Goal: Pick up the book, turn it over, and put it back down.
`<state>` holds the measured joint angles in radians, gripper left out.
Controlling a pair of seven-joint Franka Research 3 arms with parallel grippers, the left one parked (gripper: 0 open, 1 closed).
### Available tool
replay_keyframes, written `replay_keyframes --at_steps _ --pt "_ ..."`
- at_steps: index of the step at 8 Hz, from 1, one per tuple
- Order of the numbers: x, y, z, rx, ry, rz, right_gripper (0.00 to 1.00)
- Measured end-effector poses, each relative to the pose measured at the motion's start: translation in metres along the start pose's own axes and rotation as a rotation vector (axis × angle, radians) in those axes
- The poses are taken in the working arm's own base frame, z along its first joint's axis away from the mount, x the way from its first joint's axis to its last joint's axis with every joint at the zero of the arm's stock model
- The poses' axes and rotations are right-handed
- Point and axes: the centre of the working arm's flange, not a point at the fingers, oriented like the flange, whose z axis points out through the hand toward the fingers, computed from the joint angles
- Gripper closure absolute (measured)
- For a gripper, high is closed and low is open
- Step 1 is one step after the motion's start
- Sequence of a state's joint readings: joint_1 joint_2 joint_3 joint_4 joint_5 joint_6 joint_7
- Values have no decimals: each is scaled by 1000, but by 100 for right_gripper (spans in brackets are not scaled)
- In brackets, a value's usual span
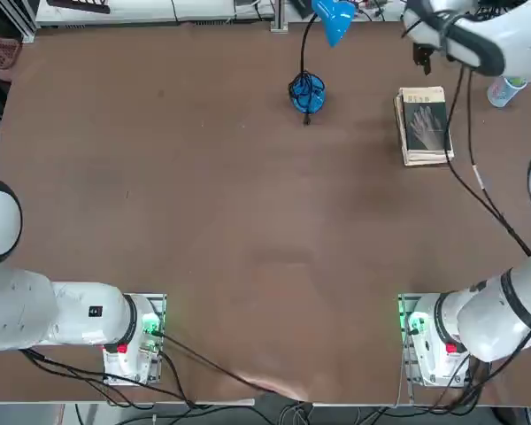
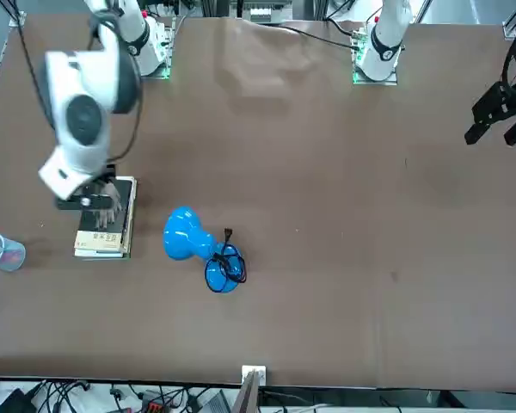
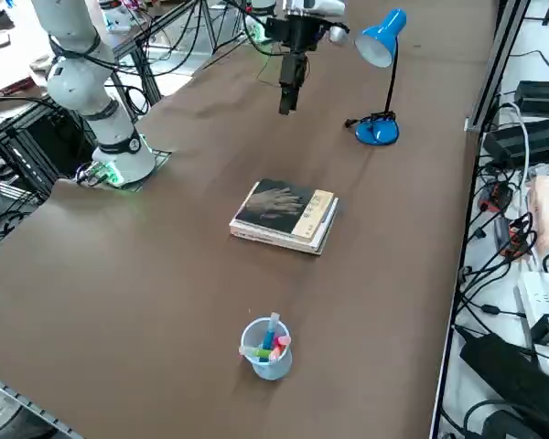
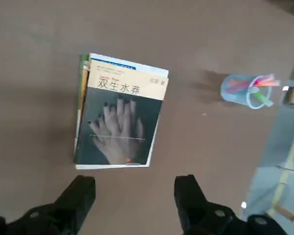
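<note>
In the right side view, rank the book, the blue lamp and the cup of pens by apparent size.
1. Blue lamp, tallest though farthest.
2. Book, close behind; lying flat, so unsure.
3. Cup of pens, smallest despite being nearest.

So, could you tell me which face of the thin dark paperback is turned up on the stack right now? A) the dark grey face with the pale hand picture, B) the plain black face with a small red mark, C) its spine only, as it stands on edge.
A: the thin dark paperback lies flat on top of the stack, hand picture and tan band upward, with the open right gripper hovering clear of it.
</note>
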<state>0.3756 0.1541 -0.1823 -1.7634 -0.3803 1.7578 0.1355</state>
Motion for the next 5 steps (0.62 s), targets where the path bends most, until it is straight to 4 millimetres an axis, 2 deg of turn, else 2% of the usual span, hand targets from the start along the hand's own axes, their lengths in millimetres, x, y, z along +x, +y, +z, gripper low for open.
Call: replay_keyframes --at_steps 2,5 --pt "-14 47 -10 156 27 15 2" --pt "-33 98 -18 308 67 46 2"
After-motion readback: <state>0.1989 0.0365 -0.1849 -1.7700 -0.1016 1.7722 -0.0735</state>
